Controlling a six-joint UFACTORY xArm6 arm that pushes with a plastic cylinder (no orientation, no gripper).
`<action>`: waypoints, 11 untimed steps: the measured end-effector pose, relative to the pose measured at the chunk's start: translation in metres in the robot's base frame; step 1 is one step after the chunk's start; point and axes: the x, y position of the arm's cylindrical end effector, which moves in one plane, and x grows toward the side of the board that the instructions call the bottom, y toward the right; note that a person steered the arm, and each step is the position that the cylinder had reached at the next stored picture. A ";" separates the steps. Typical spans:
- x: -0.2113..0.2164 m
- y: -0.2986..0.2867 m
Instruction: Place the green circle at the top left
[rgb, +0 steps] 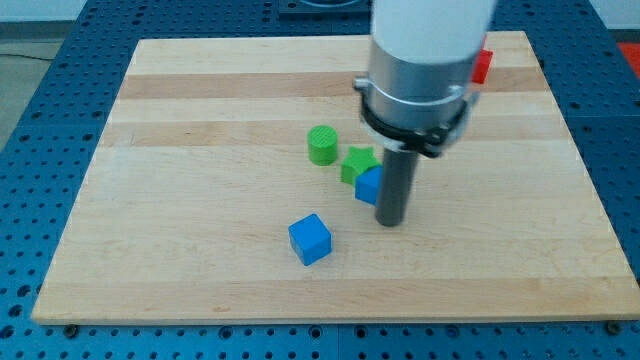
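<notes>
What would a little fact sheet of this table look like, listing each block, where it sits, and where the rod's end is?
board: wooden board on a blue perforated table
green circle: near the middle, standing free
green block: to the circle's lower right, star-shaped, touching a blue block
blue block by rod: partly hidden behind the rod
blue cube: alone, toward the view's bottom
red block: at the view's top right, mostly hidden by the arm
my tip: just right of the blue block by rod, right of and below the green circle

wooden board (200, 120): green circle (322, 145), blue cube (310, 239).
</notes>
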 end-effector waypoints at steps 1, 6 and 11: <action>-0.031 -0.030; -0.049 0.035; -0.041 -0.103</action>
